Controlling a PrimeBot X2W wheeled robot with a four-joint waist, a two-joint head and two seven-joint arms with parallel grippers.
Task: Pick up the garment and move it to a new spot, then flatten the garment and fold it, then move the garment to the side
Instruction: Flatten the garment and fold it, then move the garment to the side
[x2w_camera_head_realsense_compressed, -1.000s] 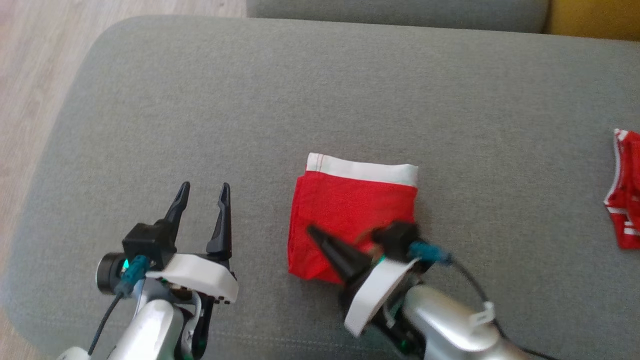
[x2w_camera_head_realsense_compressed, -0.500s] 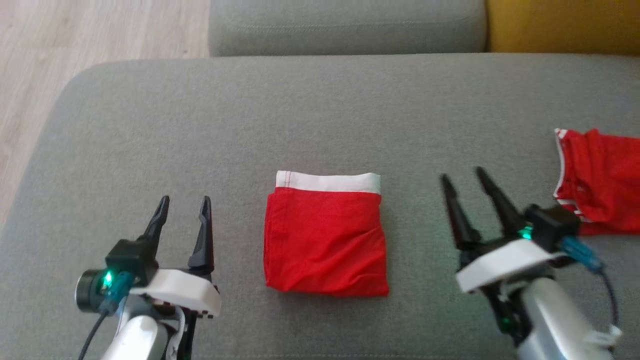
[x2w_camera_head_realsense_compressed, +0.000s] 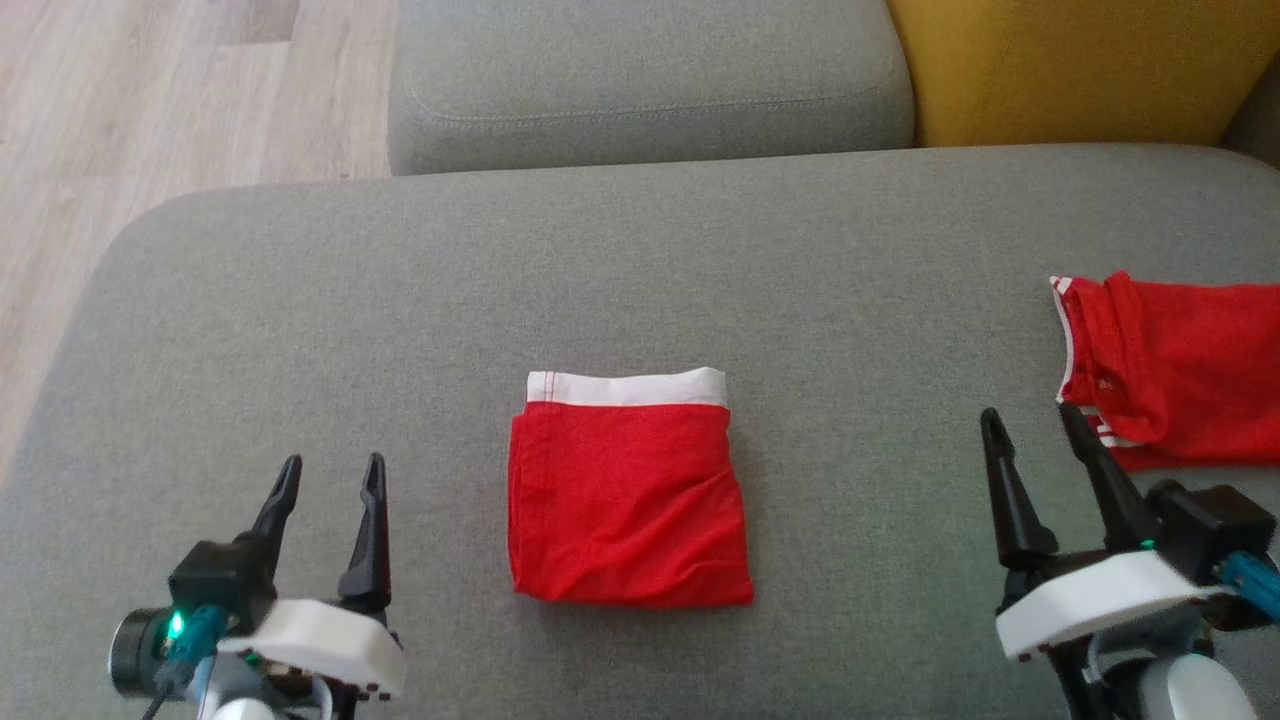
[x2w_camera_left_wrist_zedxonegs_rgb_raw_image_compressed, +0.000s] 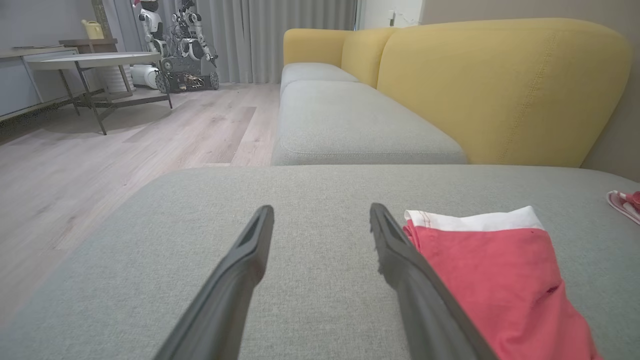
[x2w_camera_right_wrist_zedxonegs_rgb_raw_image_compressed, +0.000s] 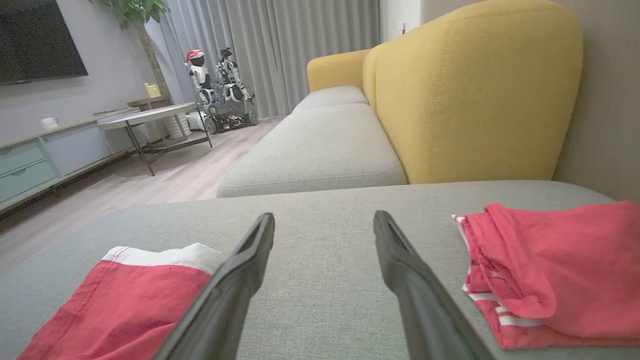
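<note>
Hovering empty and spread wide, the left tool (x2w_camera_head_realsense_compressed: 332, 462) and right tool (x2w_camera_head_realsense_compressed: 1029, 412) flank the garment (x2w_camera_head_realsense_compressed: 625, 490), which lies folded in a red square midway across the grey sofa cushion (x2w_camera_head_realsense_compressed: 600, 250). Folding looks done, so moving it aside remains, calling for 1 tool to pinch an edge without spilling the fold. A 2nd red garment (x2w_camera_head_realsense_compressed: 1170, 370) just beyond the right tool crowds that side.

1. The left arm (x2w_camera_head_realsense_compressed: 320, 650) sits at the lower left of the head view, jaws spread apart and gripping nothing, its dark fingers (x2w_camera_head_realsense_compressed: 372, 530) pointing forward.
2. The right arm (x2w_camera_head_realsense_compressed: 1100, 595) sits at the lower right, jaws equally wide and gripping nothing, fingers leaning slightly leftward.
</note>
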